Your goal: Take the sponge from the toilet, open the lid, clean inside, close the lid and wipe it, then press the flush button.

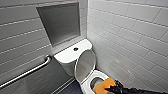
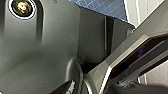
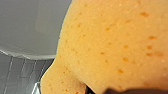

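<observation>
The white toilet (image 1: 88, 83) stands in the corner, and its oval lid (image 1: 85, 65) is raised and leans against the tank. The small round flush button (image 1: 75, 49) sits in the middle of the tank top. At the near side of the bowl opening, my right gripper (image 1: 111, 89) is shut on the orange sponge (image 1: 103, 86), which hangs over the bowl. In the right wrist view the sponge (image 3: 112, 45) looms large and porous, with a white curved part of the toilet (image 3: 30, 25) behind it.
A metal grab bar (image 1: 27, 72) slants along the left wall. Above the tank is a framed grey panel (image 1: 60, 22). A tiled wall (image 1: 130, 37) runs close along the toilet's right side. Dark floor (image 1: 72, 88) shows left of the bowl.
</observation>
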Motion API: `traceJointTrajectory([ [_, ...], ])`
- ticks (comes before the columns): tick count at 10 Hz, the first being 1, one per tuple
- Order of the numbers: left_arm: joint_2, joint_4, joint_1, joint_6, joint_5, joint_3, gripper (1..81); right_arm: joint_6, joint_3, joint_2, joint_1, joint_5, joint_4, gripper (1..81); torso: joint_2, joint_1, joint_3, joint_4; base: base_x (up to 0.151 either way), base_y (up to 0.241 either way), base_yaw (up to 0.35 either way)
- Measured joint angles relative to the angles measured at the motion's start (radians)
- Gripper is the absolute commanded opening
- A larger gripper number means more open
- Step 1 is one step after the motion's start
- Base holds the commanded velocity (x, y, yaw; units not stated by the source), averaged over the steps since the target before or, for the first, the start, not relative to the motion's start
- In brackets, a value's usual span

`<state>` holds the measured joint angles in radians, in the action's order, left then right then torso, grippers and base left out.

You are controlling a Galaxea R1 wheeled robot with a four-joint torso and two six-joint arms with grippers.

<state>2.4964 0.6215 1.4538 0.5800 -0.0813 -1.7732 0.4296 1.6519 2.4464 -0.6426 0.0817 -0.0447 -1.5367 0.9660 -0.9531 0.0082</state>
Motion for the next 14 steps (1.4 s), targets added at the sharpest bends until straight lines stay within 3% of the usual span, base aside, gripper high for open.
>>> traceJointTrajectory([
  [5, 0.002, 0.001, -0.002, 0.000, -0.002, -0.001, 81.1, 0.043, 0.134, 0.094, 0.055, 0.045, -0.004, 1.0, -0.132, 0.078, -0.010, 0.000, 0.000, 0.000, 0.000],
  [11, 0.002, 0.008, 0.000, 0.000, -0.008, -0.004, 81.1, 0.079, 0.290, 0.179, 0.106, 0.043, -0.011, 1.0, -0.152, 0.089, -0.131, 0.000, 0.000, 0.000, 0.000],
  [14, 0.014, 0.009, 0.001, -0.001, -0.011, -0.019, 81.1, 0.088, 0.370, 0.236, 0.140, 0.049, -0.013, 1.0, -0.151, 0.090, -0.143, 0.000, 0.000, 0.000, 0.000],
])
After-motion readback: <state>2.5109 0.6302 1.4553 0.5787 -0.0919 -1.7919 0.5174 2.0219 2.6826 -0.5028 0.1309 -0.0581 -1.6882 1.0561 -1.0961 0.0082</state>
